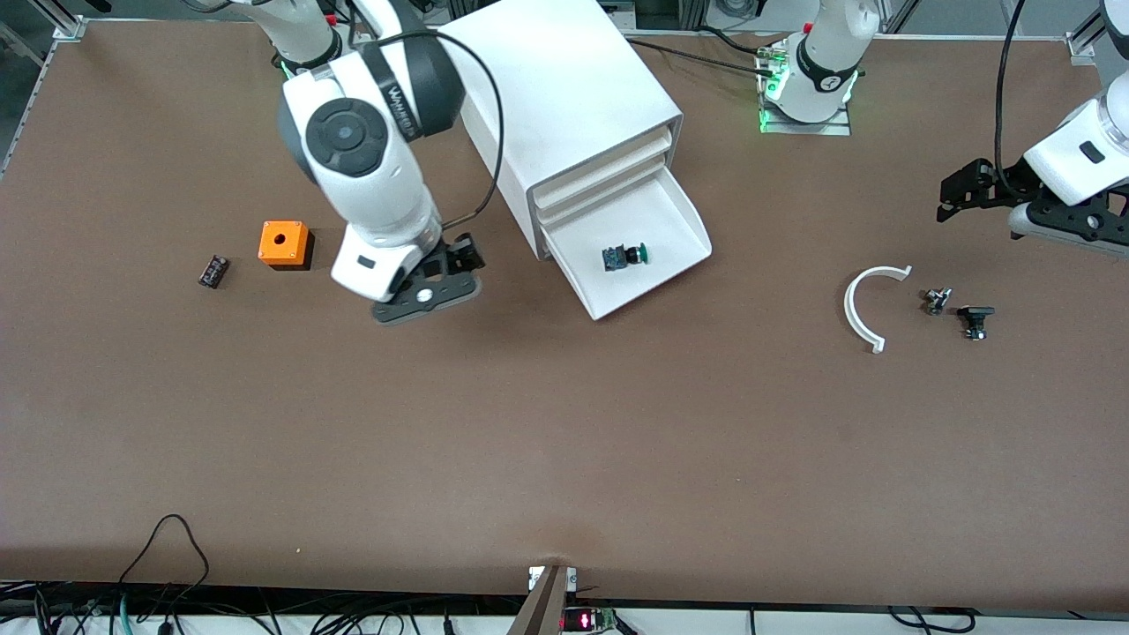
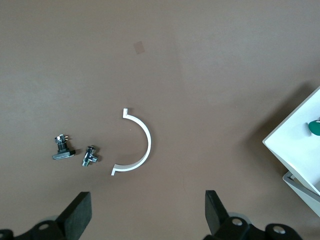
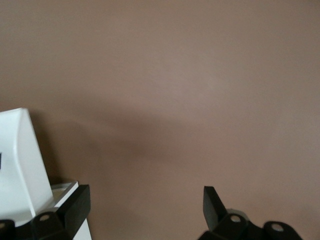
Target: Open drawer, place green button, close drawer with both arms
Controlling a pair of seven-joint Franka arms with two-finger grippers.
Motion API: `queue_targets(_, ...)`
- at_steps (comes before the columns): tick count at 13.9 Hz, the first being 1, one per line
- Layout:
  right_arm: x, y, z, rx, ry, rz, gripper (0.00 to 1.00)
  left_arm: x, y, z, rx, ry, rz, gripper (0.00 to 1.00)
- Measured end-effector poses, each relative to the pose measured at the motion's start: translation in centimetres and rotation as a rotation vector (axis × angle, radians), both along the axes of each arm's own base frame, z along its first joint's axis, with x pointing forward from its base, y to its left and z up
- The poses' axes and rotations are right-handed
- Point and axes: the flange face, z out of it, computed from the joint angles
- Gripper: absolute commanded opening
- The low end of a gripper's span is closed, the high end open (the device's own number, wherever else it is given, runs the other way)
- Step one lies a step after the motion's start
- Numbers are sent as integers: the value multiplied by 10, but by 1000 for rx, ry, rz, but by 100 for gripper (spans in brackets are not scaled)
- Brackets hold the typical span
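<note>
On the desk (image 1: 564, 459) the drawer (image 1: 679, 225) stands pulled out with the button (image 1: 624, 256) lying inside, so closing likely remains. The right claw (image 1: 441, 287), spread wide and empty, hovers beside the cabinet (image 1: 564, 97); the left claw (image 1: 957, 194), also wide, waits over the desk's left-arm end.

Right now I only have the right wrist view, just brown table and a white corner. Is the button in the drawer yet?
Observer: Yes. The button lies in the pulled-out bottom drawer, green cap toward the left arm's end.
Operator: Where is my gripper relative to the cabinet?
Observer: The right gripper, open, hangs between the cabinet and an orange cube.
Operator: And the other arm?
Observer: It waits. The left gripper is open and empty over the table near a white curved piece, well apart from the drawer.
</note>
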Motion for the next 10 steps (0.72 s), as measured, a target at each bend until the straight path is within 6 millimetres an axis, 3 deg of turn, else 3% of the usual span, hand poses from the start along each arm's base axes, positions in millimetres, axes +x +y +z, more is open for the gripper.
queue_targets(3, 20, -55, 10, -13, 13, -158, 100, 13, 0, -3, 4, 2, 2, 100)
queue_targets(6, 48, -156, 34, -1, 7, -312, 100, 22, 1, -3, 6, -1, 4, 100)
queue_targets(10, 56, -274, 57, 35, 17, -355, 100, 43, -2, -7, 11, -6, 2, 100)
